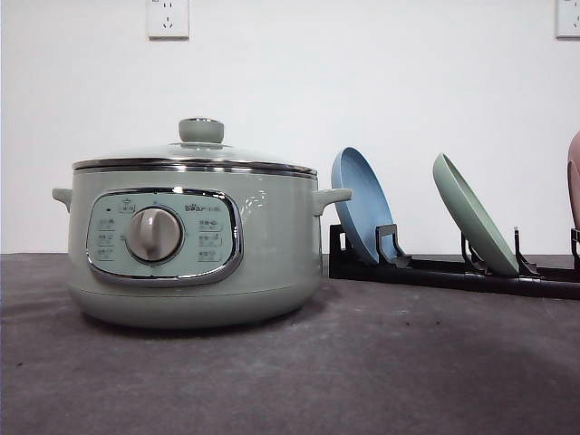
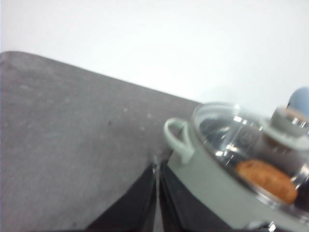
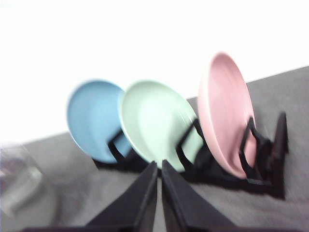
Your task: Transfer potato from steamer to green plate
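The sage-green steamer (image 1: 195, 240) stands on the table at the left with its glass lid (image 1: 195, 159) on. Through the lid, in the left wrist view, the orange-brown potato (image 2: 266, 180) lies inside the steamer (image 2: 217, 188). The green plate (image 1: 473, 213) leans upright in a black rack at the right; in the right wrist view this green plate (image 3: 157, 123) sits between a blue and a pink plate. My left gripper (image 2: 158, 169) is shut, beside the pot's side handle (image 2: 178, 140). My right gripper (image 3: 160, 166) is shut and empty, in front of the rack.
A black plate rack (image 1: 453, 267) runs along the back right, holding a blue plate (image 1: 362, 204) and a pink plate (image 3: 227, 113). The dark grey table (image 1: 362, 372) stretches in front of the pot and rack. A white wall stands behind.
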Robot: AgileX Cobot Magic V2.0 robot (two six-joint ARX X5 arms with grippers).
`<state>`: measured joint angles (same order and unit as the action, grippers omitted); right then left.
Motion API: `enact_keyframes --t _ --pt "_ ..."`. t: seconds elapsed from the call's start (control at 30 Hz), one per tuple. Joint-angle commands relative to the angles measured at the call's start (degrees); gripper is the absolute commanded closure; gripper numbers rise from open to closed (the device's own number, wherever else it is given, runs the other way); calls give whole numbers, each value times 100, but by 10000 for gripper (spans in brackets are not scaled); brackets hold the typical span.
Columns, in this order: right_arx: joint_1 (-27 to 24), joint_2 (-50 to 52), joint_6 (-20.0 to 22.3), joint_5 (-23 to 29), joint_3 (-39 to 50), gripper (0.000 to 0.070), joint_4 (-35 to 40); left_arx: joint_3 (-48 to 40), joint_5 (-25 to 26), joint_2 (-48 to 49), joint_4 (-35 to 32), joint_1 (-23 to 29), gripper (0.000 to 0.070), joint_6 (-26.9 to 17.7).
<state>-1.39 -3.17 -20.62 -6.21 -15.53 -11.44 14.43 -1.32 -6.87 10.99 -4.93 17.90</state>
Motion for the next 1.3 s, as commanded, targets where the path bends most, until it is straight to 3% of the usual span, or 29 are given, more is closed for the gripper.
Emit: enact_keyframes --t 0.0,0.2,0.4,0.53,0.63,0.8,1.0,1.1,1.27 --pt "15 -185 -212 -29 -311 696 -67 442 -2 -270 -68 -9 697 183" --pt "13 -1036 -140 -628 -1379 696 -602 1992 192 -1448 210 -9 697 41" --pt "13 -1967 -32 -1462 -2492 696 -1305 3653 535 -2602 1033 -145 697 -276" --pt "15 -2611 368 -1994 -3293 696 -2000 4517 955 -3251 1591 -413 697 -418" --pt "96 -3020 693 -2084 -3841 696 -2489 5012 1226 -3643 1969 -698 697 -588" --pt "572 -3465 1106 -2092 -4499 696 -2940 5519 1591 -3972 2462 -1113 697 -908" --pt "1274 -3850 1622 -2337 -4780 696 -3263 5674 2648 -4134 3087 -1426 697 -1617" --pt "1483 -3960 1808 -2714 -4780 695 -3298 5674 2739 -4176 3272 -1584 697 -1859" --pt "1622 -4018 1829 -2719 -4780 695 -3275 5674 2736 -4179 3269 -1759 697 -1874"
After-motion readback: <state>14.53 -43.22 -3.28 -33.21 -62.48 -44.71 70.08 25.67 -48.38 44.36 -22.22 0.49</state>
